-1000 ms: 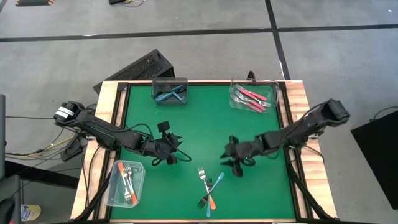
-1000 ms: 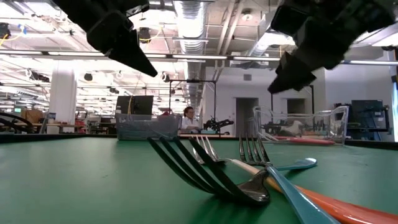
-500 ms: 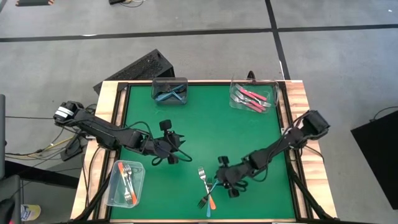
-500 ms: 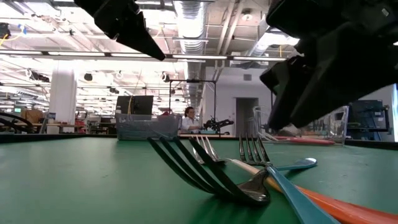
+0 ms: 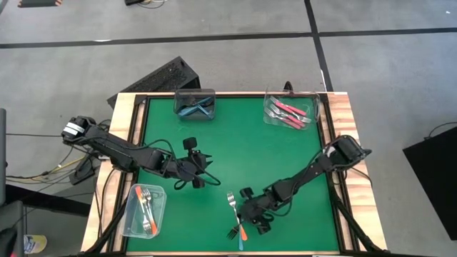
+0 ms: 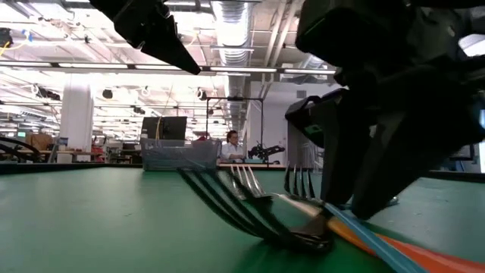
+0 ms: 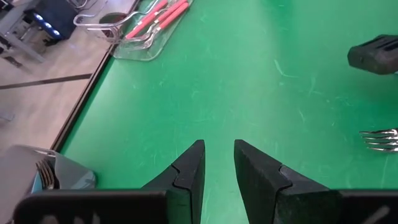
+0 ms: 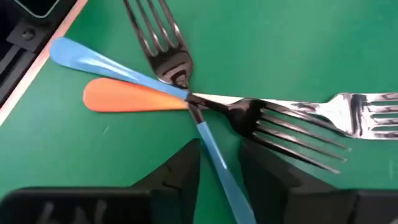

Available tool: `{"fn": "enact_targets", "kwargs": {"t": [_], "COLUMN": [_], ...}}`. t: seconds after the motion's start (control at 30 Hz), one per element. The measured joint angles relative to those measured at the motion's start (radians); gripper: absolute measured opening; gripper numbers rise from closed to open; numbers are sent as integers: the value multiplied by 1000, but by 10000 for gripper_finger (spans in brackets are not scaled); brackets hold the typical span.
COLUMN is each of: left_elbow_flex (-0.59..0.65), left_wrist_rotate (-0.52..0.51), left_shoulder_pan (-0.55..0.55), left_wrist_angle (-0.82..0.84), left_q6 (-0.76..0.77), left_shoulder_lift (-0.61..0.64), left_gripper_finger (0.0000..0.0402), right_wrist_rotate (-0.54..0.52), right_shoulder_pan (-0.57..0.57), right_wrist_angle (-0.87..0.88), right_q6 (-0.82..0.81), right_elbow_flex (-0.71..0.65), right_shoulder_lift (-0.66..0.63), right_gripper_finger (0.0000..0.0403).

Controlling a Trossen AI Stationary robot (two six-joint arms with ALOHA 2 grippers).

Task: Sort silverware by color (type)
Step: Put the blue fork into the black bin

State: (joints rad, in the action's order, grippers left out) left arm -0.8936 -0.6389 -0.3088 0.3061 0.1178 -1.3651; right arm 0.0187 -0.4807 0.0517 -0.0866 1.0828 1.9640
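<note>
Three forks lie crossed in a pile near the table's near edge: two with blue handles (image 8: 219,163) (image 8: 93,59) and one with an orange handle (image 8: 127,98), also seen as the pile (image 5: 235,218). My right gripper (image 8: 221,171) (image 5: 251,214) is down low over the pile and open. Its two fingers stand on either side of one blue handle without touching it, as far as the right wrist view shows. My left gripper (image 7: 217,165) (image 5: 205,176) hovers open above bare green mat left of the middle.
A clear tub of orange-handled forks (image 5: 143,209) sits at the near left edge. A dark tub with blue forks (image 5: 195,105) and a clear tub with pink forks (image 5: 289,111) stand along the far edge. A raised wooden frame (image 5: 132,135) borders the green mat.
My right gripper has moved from the middle right of the table toward the near edge and left, and down, until its fingers stand over the fork pile. It now covers the blue handle that pointed up and right. My left arm has hardly moved.
</note>
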Motion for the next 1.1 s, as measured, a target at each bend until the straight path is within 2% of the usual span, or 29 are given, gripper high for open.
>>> {"fn": "enact_targets", "kwargs": {"t": [0.27, 0.53, 0.7, 0.83, 1.0, 1.1], "left_elbow_flex": [0, 0, 1, 1, 2, 6], "left_wrist_rotate": [1, -22, -57, -61, -126, -128], "left_shoulder_pan": [0, 0, 0, 1, 7, 14], "left_wrist_angle": [25, 86, 118, 46, -25, -81], "left_q6": [0, 59, 127, 149, 208, 232], "left_shoulder_lift": [0, 0, 0, -7, -9, -9], "left_gripper_finger": [74, 74, 74, 74, 78, 91], "right_wrist_rotate": [-8, -64, -277, -432, -681, -828], "right_shoulder_pan": [35, 65, 86, 106, 131, 131], "right_wrist_angle": [123, 520, 687, 606, 509, 458], "right_q6": [9, -163, -304, -356, -535, -535], "right_elbow_flex": [11, 3, 3, 4, 5, 5], "right_shoulder_lift": [-29, -184, -290, -343, -408, -443], "right_gripper_finger": [22, 18, 17, 17, 17, 18]}}
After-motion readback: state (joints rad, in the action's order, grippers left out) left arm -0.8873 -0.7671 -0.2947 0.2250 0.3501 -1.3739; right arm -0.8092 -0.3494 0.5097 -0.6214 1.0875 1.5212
